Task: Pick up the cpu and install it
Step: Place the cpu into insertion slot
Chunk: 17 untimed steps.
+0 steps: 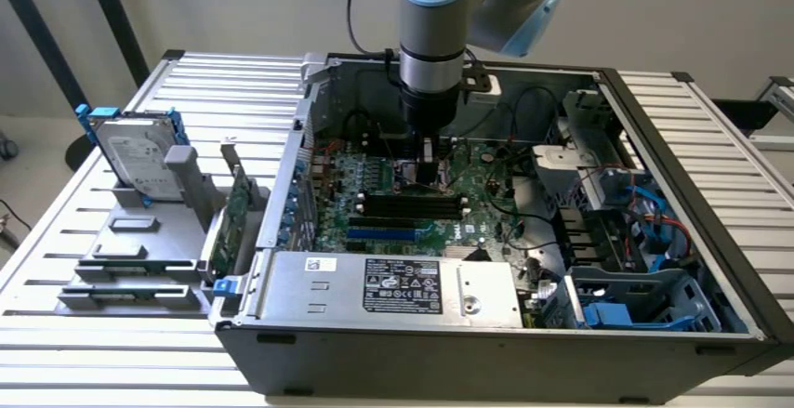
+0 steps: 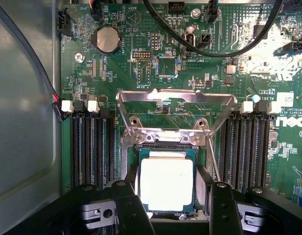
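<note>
The gripper [image 2: 167, 196], fingers pinching the cpu [image 2: 166, 183] by two opposite sides, holds it flat in the socket [image 2: 163, 146] beside the flipped-open clamp [image 2: 176, 94], apparently to seat it square.

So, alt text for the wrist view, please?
A small square silvery-grey cpu chip sits at its socket on a green circuit board, with the robot's black claw close around it. A silver metal frame stands open beside it.
</note>
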Each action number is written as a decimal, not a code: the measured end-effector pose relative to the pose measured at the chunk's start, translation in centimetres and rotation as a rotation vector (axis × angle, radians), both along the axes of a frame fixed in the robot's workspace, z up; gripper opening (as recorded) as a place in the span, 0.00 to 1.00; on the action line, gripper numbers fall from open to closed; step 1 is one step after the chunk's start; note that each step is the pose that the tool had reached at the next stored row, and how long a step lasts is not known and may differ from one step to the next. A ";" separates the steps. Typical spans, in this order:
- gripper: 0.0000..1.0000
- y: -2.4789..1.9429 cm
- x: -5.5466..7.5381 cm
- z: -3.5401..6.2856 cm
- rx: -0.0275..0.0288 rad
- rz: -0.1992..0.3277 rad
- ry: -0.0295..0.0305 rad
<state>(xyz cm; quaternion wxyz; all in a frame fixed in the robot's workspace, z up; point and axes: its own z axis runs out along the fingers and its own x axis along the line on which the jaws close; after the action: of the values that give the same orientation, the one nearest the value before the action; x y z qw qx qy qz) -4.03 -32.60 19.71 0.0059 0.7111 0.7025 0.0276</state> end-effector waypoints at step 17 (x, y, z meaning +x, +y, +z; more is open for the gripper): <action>0.69 0.00 0.0 0.40 0.0029 0.000 0.0000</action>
<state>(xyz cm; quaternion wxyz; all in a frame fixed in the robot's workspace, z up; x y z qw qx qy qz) -4.04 -32.60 20.12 0.0049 0.7111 0.7025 0.0286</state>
